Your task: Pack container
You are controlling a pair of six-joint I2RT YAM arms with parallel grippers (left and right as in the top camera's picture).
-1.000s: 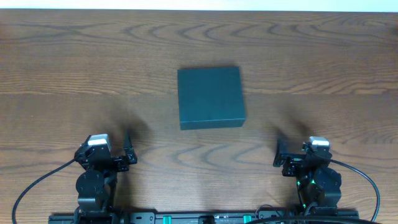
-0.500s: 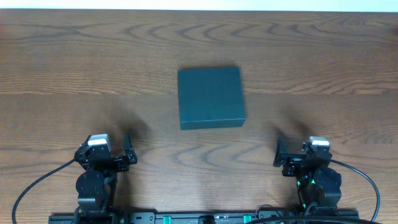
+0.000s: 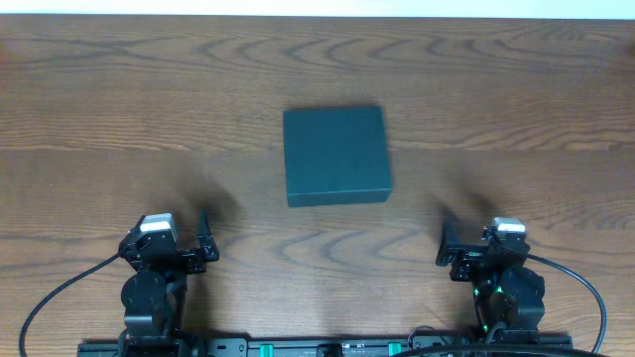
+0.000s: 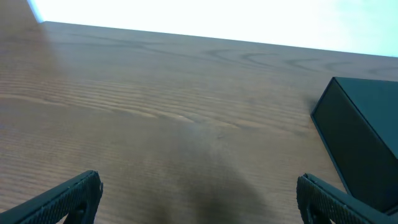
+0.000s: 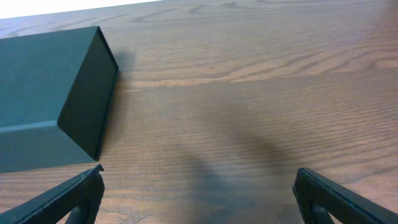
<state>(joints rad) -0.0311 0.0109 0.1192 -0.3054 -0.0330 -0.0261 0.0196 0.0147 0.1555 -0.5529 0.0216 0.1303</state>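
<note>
The container (image 3: 336, 155) is a dark teal-green square box with its lid shut, lying flat in the middle of the wooden table. It shows at the right edge of the left wrist view (image 4: 367, 137) and at the left of the right wrist view (image 5: 53, 121). My left gripper (image 3: 205, 238) sits near the front left of the table, open and empty (image 4: 199, 196). My right gripper (image 3: 444, 245) sits near the front right, open and empty (image 5: 199, 193). Both are well short of the container.
The wooden table (image 3: 119, 109) holds nothing else in view. Its far edge runs along the top of the overhead view. Black cables loop out from both arm bases at the front edge.
</note>
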